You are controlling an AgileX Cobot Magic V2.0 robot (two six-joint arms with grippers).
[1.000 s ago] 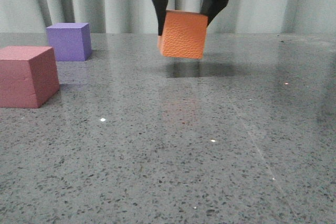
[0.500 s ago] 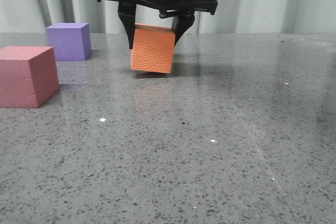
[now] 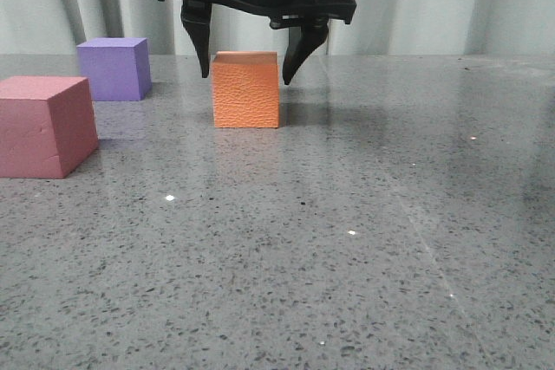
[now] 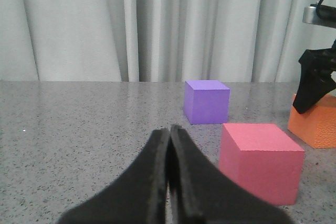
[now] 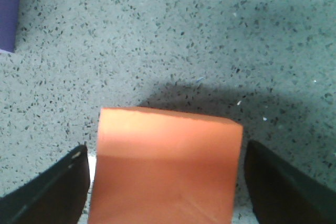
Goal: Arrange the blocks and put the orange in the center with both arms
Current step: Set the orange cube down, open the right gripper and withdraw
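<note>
The orange cube point(image 3: 246, 91) sits flat on the grey speckled table point(image 3: 347, 240), directly under the right gripper point(image 3: 251, 62), which hangs over it with the jaws spread wide, one on each side of the cube and, as far as the front view shows, not pressing it; in the right wrist view the orange cube point(image 5: 165, 166) fills the space between the two dark fingers point(image 5: 50, 187) with a thin gap visible at one side. So I judge that the orange is set down and released, but the arm is not yet pulled away. The purple cube point(image 3: 114, 68) stands well to the left of this gripper and a little further back, and the pink-red cube point(image 3: 45, 125) is also to its left, much nearer to the camera. Both other blocks are therefore on one side of the orange, so it is not in the centre of a row. The left gripper point(image 4: 169, 182) is closed with nothing inside, its two jaws touching, and the pink-red cube point(image 4: 260, 161) lies just ahead of it and to one side. What remains, in my opinion, is to bring one of these two blocks over to the free side of the orange and to line the three up
</note>
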